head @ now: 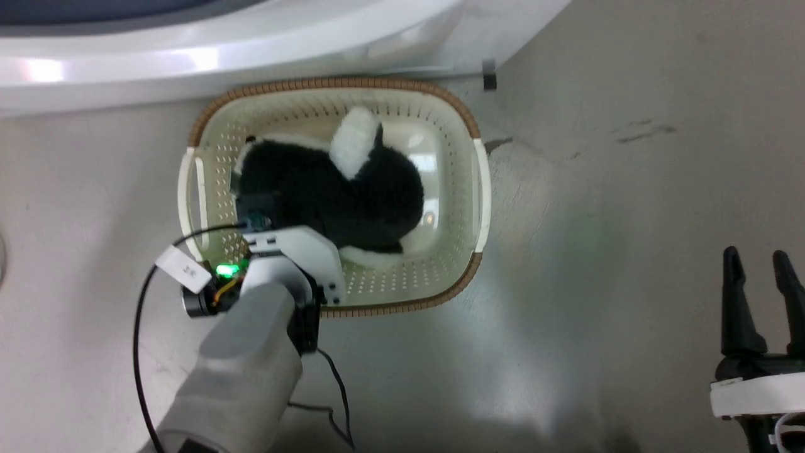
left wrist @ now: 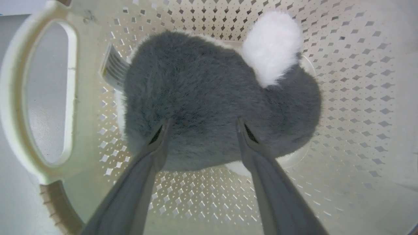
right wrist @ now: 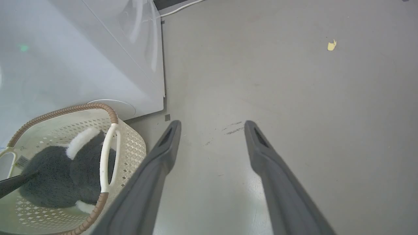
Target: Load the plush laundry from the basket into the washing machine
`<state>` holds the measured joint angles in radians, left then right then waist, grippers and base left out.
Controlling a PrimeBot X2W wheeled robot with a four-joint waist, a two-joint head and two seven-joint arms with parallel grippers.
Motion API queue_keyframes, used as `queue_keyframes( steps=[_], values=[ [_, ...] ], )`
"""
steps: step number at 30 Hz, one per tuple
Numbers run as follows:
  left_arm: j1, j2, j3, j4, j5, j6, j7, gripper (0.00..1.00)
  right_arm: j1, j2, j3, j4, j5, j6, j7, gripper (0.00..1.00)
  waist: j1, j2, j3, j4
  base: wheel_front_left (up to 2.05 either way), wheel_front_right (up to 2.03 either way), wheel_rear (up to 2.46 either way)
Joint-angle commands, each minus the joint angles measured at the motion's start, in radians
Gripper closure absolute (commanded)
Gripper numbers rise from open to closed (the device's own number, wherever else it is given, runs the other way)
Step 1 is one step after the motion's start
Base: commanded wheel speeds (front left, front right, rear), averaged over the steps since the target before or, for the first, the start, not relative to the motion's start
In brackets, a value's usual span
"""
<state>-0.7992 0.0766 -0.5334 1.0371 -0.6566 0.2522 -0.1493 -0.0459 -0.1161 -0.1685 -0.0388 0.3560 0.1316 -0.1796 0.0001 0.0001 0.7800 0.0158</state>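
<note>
Inside the basket (left wrist: 359,81), left hand's (left wrist: 202,125) fingertips (left wrist: 162,132) dent the plush laundry (left wrist: 202,81).

A pale grey forearm (head: 251,358) is capped by a white bracket (head: 308,248). A black cable (head: 139,327), white tag (head: 182,269) and green light (head: 226,271) are seen at its nine o'clock. The right gripper (head: 755,253) is formed of dark fingers (head: 736,308), collared in white.
</note>
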Motion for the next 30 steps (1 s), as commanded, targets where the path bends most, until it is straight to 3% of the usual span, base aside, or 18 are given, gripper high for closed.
queue_keyframes(
  steps=[1,17,23,24,25,30],
  values=[
    [-0.046,0.007,-0.011,0.035,-0.023,0.017,-0.024,0.0,0.003,-0.01,-0.01,-0.011,0.018,-0.001,-0.009,0.0,-0.0001,-0.0001,0.038,0.006,0.0,0.0,0.0],
    [-0.215,-0.002,-0.065,0.195,-0.137,0.075,-0.105,0.0,0.033,-0.028,-0.062,-0.069,0.081,-0.001,-0.023,0.0,-0.0001,-0.0001,0.198,0.022,0.0,0.0,0.0],
    [-0.214,-0.013,-0.071,0.202,-0.143,0.065,-0.104,0.0,0.04,-0.027,-0.065,-0.082,0.082,-0.001,-0.017,0.0,-0.0001,-0.0001,0.203,0.022,0.0,0.0,0.0],
    [-0.213,-0.015,-0.073,0.205,-0.145,0.06,-0.097,0.24,0.041,-0.027,-0.066,-0.084,0.081,-0.001,-0.016,0.0,-0.0001,-0.0001,0.204,0.021,0.0,0.0,0.0],
    [-0.211,-0.02,-0.076,0.209,-0.155,0.048,-0.084,1.0,0.043,-0.026,-0.067,-0.087,0.081,-0.001,-0.014,0.0,-0.0001,-0.0001,0.204,0.021,0.0,0.0,0.0],
    [-0.214,-0.023,-0.082,0.211,-0.165,0.022,-0.079,1.0,0.045,-0.026,-0.071,-0.096,0.084,-0.001,-0.012,0.0,-0.0001,-0.0001,0.206,0.02,0.0,0.0,0.0]
  ],
)
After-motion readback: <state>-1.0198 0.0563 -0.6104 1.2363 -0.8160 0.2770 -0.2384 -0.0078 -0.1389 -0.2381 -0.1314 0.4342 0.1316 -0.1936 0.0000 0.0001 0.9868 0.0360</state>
